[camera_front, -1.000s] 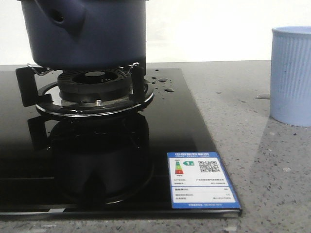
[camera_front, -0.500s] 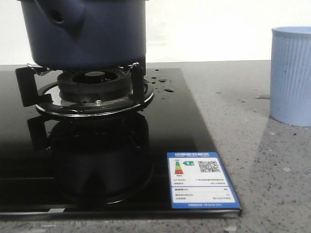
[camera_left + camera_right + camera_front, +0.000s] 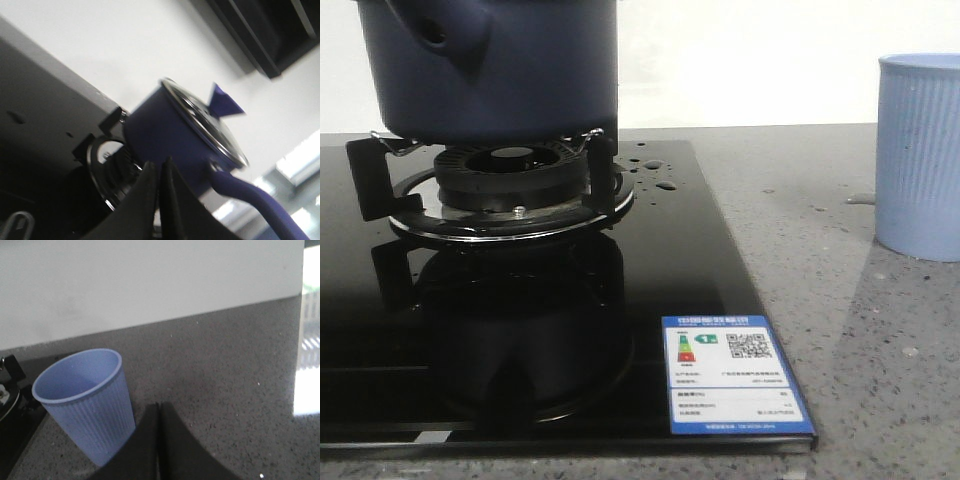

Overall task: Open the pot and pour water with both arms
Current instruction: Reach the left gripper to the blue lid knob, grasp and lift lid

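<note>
Navy-blue pot [image 3: 495, 65] sits on the gas burner [image 3: 510, 180] of the black glass hob [image 3: 680, 270], lid [image 3: 207, 120] on, long handle [image 3: 255, 200] visible in the left wrist view. Water droplets [image 3: 655, 175] lie on the glass just right of the burner. Pale blue ribbed cup [image 3: 920, 155] stands upright on the grey speckled tabletop [image 3: 860, 330], well apart from the pot. Left gripper [image 3: 161, 167]: jaws pressed together, holding nothing, tips in front of the pot, contact cannot be told. Right gripper [image 3: 159, 410]: jaws also together, empty, just beside the cup, which looks empty inside. Energy label [image 3: 735, 375] sits on the hob's near right corner.
</note>
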